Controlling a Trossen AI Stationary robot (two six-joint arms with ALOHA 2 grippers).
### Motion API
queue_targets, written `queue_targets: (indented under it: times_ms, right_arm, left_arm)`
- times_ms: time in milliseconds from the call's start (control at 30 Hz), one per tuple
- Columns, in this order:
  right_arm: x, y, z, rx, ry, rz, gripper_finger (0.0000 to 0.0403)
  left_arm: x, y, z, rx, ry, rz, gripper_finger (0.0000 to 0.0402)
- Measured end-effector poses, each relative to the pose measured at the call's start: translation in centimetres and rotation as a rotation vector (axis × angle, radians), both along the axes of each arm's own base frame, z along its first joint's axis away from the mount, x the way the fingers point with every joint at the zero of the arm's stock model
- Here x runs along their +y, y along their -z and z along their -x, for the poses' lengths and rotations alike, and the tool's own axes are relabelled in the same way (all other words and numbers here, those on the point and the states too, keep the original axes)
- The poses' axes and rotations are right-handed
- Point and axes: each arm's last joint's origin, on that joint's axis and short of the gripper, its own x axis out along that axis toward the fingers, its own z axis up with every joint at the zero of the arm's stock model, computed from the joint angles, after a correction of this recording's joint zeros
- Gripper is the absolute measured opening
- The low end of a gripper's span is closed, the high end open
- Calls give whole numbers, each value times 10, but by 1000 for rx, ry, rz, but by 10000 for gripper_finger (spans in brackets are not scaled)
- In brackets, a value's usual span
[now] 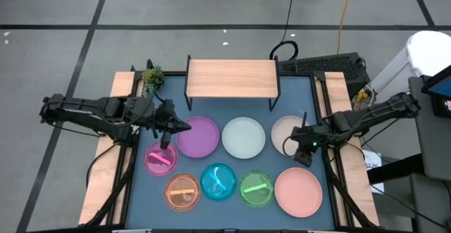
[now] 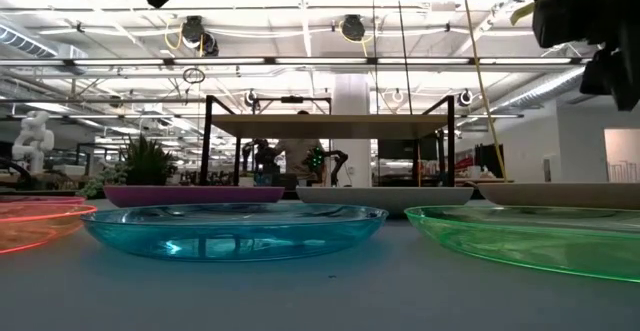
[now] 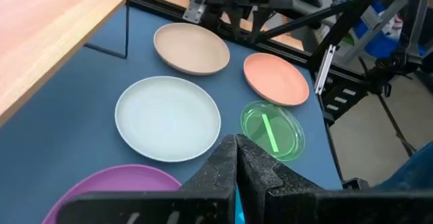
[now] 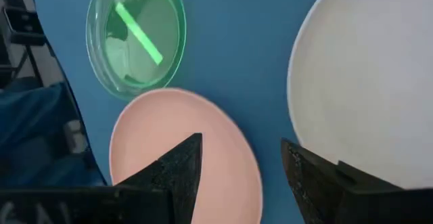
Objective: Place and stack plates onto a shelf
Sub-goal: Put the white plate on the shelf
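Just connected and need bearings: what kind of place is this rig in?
Probably a large open lab or industrial hall: the low view shows exposed ceiling ducts and strip lights, other robot arms behind, and the high view a grey taped floor.

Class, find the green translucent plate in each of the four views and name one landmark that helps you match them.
High view: green plate, front row, between blue and pink plates.
Low view, right foreground.
Left wrist view, beside the white plate.
Right wrist view, next to the pink plate.
Shared landmark: its green bar.

purple plate (image 1: 198, 136), white plate (image 1: 244, 136), green plate (image 1: 256, 189) with a green bar, blue table (image 1: 296, 99)
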Motion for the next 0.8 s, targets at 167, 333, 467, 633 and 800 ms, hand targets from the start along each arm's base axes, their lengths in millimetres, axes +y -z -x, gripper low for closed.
queue_targets:
  times_ms: [167, 333, 467, 633, 800]
  right_arm:
    - [6, -36, -3, -36, -9, -115, 183]
    - [4, -76, -4, -93, -26, 9, 183]
    - [2, -80, -10, -19, -102, 133, 183]
    - [8, -63, -29, 0, -316, 257, 183]
    - [12, -33, -39, 8, -517, 325, 177]
  left_arm:
    - [0, 0, 0, 1, -8, 17, 3]
    - [0, 0, 0, 0, -4, 9, 3]
    - [0, 0, 0, -1, -4, 9, 3]
    - [0, 0, 0, -2, 1, -3, 3]
    - [0, 0, 0, -2, 2, -9, 3]
